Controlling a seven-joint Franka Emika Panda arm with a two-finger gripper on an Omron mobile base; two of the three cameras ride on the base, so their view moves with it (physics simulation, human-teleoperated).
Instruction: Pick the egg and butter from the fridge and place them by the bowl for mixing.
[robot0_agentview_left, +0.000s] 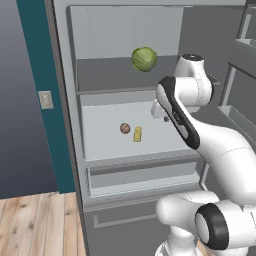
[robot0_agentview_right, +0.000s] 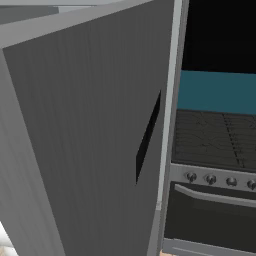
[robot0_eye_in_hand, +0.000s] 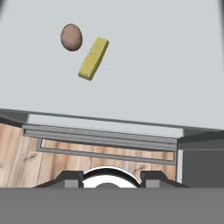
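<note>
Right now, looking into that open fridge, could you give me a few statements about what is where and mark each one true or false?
1. The egg and the butter lie side by side on the same fridge shelf. True.
2. The cabbage sits on the shelf below the egg. False: it is on the shelf above.
3. The tool is clamped on the butter. False: in the hand view the butter and egg lie untouched on the shelf, away from the tool's fingertips.
4. The right base view shows a stove beside the fridge door. True.
5. The egg is green. False: it is reddish-brown.
</note>
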